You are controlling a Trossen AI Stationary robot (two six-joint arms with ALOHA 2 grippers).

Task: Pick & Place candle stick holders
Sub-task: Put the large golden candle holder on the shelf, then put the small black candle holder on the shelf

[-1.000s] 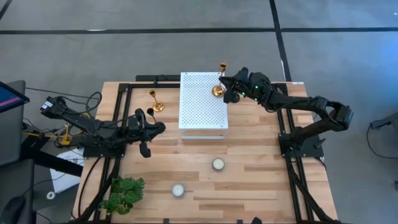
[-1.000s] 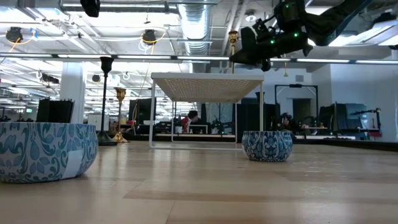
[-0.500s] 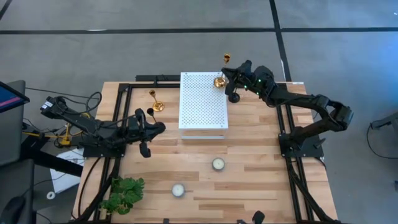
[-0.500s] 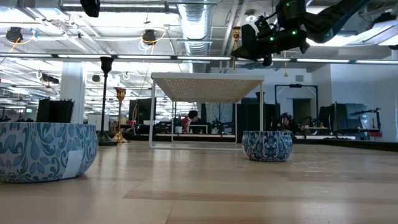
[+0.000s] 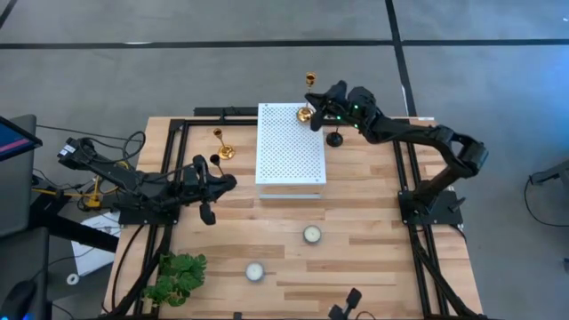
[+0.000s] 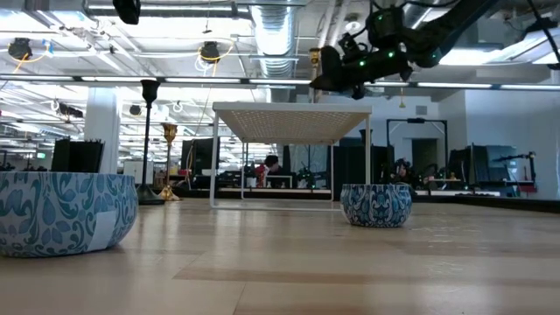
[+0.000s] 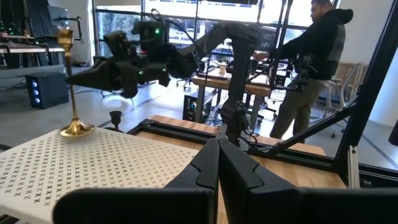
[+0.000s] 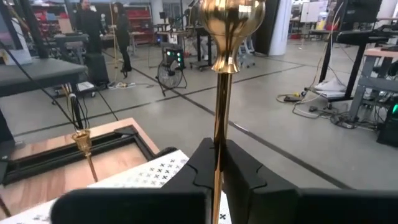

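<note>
My right gripper [image 5: 316, 101] is shut on a gold candle stick holder [image 5: 308, 96] at the far right corner of the white perforated platform [image 5: 289, 147]. A second gold holder [image 5: 222, 146] stands on its round base on the table left of the platform, with a black one [image 6: 150, 140] beside it. Another black holder [image 5: 335, 138] stands right of the platform. My left gripper [image 5: 229, 181] hangs shut, holding nothing, left of the platform. My right gripper pinches the gold holder's thin stem [image 8: 218, 134], about halfway up, between its two fingers. The fingers come in level from the table's right and lie across the stem. The holder stays upright, its base [image 7: 76, 129] at the platform's corner; whether the base rests there I cannot tell.
Two patterned bowls with tealights [image 5: 311, 234] [image 5: 255, 271] sit on the near half of the table, and a green plant [image 5: 178, 277] at the near left. A person [image 7: 317, 56] stands beyond the table's right side.
My right gripper has carried the gold holder, still upright, from beside the platform's right edge toward the table's far edge and then left, so its base now stands at the platform's far right corner.
</note>
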